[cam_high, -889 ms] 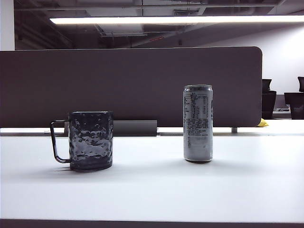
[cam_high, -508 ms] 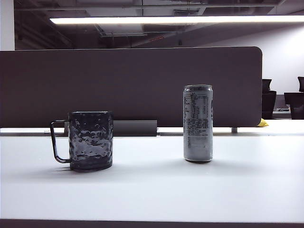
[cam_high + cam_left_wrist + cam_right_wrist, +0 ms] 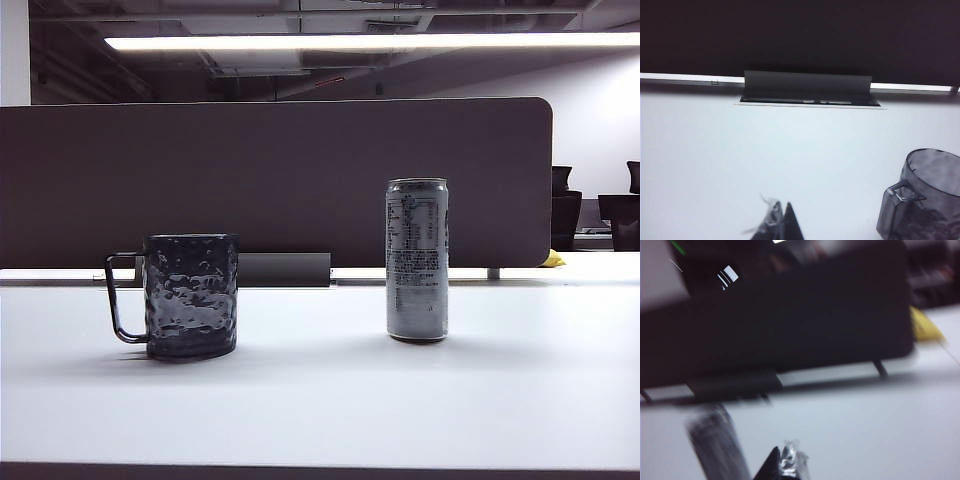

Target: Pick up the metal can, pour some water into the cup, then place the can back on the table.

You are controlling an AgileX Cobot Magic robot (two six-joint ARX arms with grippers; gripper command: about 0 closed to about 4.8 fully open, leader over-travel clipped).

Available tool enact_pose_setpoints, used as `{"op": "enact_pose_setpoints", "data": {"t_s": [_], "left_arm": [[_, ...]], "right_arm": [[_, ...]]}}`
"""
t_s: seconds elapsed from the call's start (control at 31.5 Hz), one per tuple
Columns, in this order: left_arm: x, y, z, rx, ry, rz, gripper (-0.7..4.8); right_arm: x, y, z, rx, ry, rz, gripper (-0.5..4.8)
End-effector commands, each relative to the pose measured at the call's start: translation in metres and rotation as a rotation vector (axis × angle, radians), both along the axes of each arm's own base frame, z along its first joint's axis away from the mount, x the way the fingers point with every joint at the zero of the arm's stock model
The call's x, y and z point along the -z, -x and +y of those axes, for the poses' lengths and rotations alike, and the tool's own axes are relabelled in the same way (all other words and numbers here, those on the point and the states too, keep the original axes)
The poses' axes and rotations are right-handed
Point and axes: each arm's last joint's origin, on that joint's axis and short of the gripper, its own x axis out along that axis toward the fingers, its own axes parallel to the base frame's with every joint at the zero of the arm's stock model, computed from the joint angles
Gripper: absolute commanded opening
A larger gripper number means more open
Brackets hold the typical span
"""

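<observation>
Metal can [image 3: 417,260] stands upright on the white surface [image 3: 320,400], well right of the cup [image 3: 190,295]. Left end effector [image 3: 781,222] and right end effector [image 3: 785,465] both hang above the surface, fingertips together, holding nothing.

From over the left arm I saw its hand [image 3: 780,225] with fingertips pressed together low above the white desk [image 3: 790,150], the dark dimpled cup [image 3: 922,200] standing off to one side, handle toward the hand, a dark partition [image 3: 800,35] beyond.
</observation>
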Motion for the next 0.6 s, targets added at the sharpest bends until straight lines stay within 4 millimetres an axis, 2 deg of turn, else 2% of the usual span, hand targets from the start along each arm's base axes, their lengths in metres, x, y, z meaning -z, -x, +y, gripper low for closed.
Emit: {"op": "enact_pose_setpoints", "data": {"t_s": [0.03,0.22,0.44,0.57,0.6], "left_arm": [[-0.001,0.0,-0.003,0.03,-0.001,-0.009,-0.05],[-0.001,0.002,-0.019,0.201,-0.001,-0.009,-0.05],[-0.001,0.009,-0.04,0.425,0.001,-0.009,-0.05],[-0.001,0.013,-0.047,0.513,0.001,-0.009,-0.05],[-0.001,0.014,-0.049,0.532,0.001,-0.009,-0.05]], "right_arm": [[-0.018,0.006,0.002,-0.063,-0.06,-0.149,-0.01],[-0.043,0.011,0.006,-0.155,-0.07,-0.111,-0.02],[-0.048,-0.011,0.021,-0.303,-0.023,0.066,0.09],[-0.04,-0.025,0.037,-0.325,0.067,0.134,1.31],[-0.037,-0.029,0.043,-0.319,0.104,0.149,1.88]]}}
